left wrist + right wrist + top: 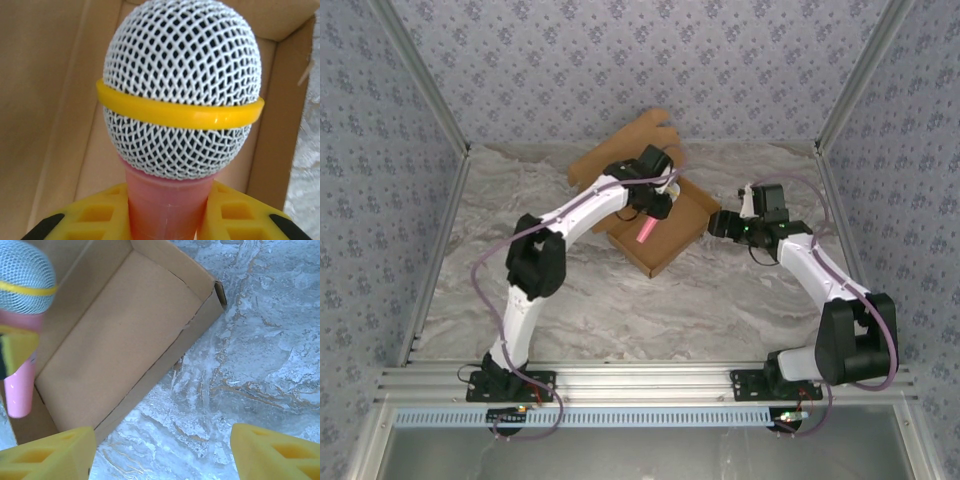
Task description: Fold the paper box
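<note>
One paper box [678, 228], one microphone [182, 90], two claws: left claw [655, 207], right claw [719, 223].

left claw [167, 222] clenched, right claw [162, 452] spread apart

Pink microphone [182, 90], likely toy, marbled tabletop [620, 300]

A pink-handled microphone [182, 95], mesh head ringed in yellow, sits clamped between the left gripper's [167, 220] yellow jaws, the box [50, 100] behind, marbled bench [307, 165] at right.
</note>
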Controlling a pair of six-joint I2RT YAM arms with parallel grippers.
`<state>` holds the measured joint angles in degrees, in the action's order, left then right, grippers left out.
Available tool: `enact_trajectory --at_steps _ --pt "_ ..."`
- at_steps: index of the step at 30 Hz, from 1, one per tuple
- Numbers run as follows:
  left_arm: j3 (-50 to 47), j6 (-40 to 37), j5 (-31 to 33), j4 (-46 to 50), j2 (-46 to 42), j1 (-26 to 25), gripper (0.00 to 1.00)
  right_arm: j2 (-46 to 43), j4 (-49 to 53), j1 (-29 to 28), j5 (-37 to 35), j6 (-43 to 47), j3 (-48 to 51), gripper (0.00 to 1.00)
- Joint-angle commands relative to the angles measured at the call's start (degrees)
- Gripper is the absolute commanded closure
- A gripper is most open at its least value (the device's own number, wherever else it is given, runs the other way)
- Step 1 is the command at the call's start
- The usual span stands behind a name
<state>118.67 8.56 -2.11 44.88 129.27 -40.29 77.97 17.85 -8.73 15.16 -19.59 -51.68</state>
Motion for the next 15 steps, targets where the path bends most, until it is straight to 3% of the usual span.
enact_trajectory --at_steps 1,10,15 --pt "7.72 -2.62 0.05 7.71 4.70 -0.41 0.73 -0.81 2.10 0.66 -0.99 1.96 -0.08 0.27" --pt "23.82 -3.99 2.20 14.66 16.86 -0.41 0.67 -0.02 1.84 0.98 -0.72 2.09 -0.15 0.26" --pt "26.06 -4.04 2.11 14.90 19.06 -0.43 0.63 0.40 1.48 0.94 -0.77 2.17 0.13 0.26"
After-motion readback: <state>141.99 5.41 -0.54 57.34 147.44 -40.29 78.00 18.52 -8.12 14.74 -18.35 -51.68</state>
